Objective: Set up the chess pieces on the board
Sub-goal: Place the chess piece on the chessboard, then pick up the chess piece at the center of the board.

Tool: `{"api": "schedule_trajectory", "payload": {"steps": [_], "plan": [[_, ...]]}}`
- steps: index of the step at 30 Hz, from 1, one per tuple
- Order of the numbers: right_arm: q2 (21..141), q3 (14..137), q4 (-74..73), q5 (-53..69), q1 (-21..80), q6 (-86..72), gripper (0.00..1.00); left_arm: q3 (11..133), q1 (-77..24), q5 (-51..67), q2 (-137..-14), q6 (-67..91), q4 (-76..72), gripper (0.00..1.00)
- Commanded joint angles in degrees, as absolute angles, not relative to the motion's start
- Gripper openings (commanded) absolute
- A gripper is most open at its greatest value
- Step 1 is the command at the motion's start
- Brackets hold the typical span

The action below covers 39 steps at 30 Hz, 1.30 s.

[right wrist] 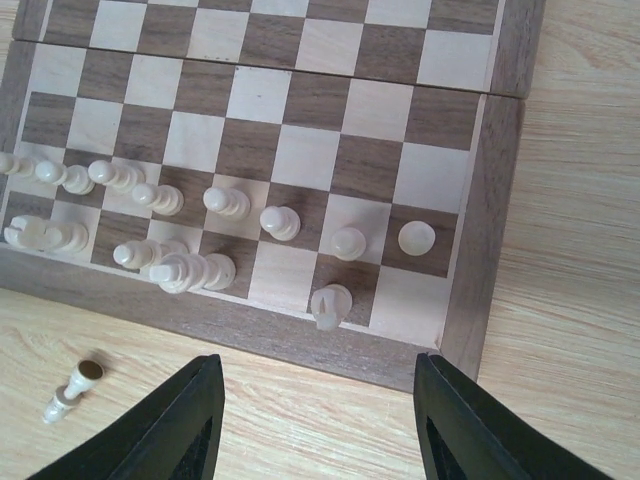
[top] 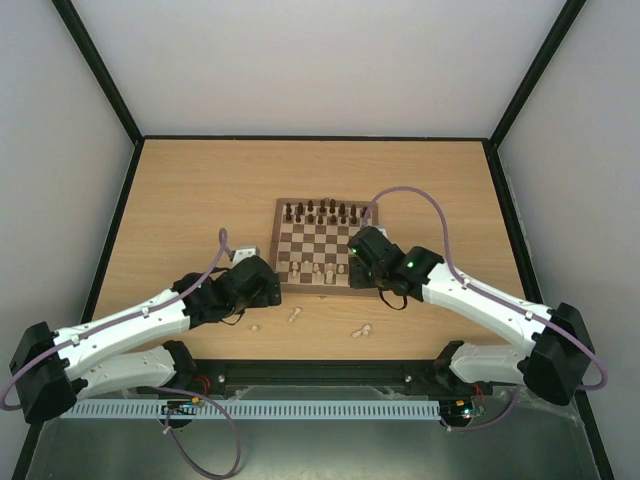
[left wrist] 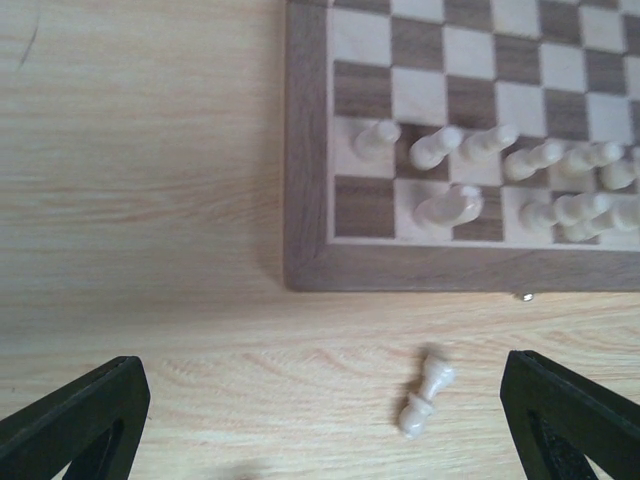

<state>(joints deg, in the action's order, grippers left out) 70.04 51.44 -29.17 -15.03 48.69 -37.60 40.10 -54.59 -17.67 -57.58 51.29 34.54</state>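
Observation:
The board (top: 325,246) lies mid-table, with dark pieces on its far rows and cream-white chess pieces (top: 318,270) on its two near rows. Three white pieces lie on the table in front of it (top: 294,314) (top: 255,327) (top: 361,330). My left gripper (top: 262,288) is open and empty by the board's near left corner (left wrist: 305,268); a toppled white piece (left wrist: 424,392) lies between its fingers (left wrist: 75,425). My right gripper (top: 358,250) is open and empty above the near right corner (right wrist: 455,345). A white knight (right wrist: 331,305) stands there.
Black-framed walls enclose the table (top: 180,200) on the left, right and back. In the right wrist view the same toppled white piece (right wrist: 70,390) lies on the wood left of the fingers (right wrist: 165,430). The near-row corner square (right wrist: 405,305) holds no piece.

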Motion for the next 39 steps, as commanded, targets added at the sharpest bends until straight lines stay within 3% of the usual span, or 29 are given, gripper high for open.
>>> {"api": "schedule_trajectory", "payload": {"steps": [1,18,21,26,39], "plan": [[67.30,49.71,-31.20,-13.61,48.37,-36.64,0.53,38.48,-55.71,-16.14,-59.03,55.62,38.24,0.99],[63.29,47.44,-29.38,-6.51,48.40,-30.50,0.53,35.41,-69.75,-14.55,-70.31,71.32,41.11,0.98],[63.11,47.33,-29.02,-5.94,48.34,-30.26,0.53,34.48,-70.47,-14.25,-70.31,72.94,41.21,0.89],[63.02,47.04,-28.82,-5.56,48.33,-30.15,0.53,33.34,-70.57,-14.50,-69.72,73.93,40.95,0.67],[63.03,47.02,-28.86,-6.16,48.36,-30.40,0.53,32.86,-68.64,-16.38,-69.54,72.29,40.77,0.42]]}}
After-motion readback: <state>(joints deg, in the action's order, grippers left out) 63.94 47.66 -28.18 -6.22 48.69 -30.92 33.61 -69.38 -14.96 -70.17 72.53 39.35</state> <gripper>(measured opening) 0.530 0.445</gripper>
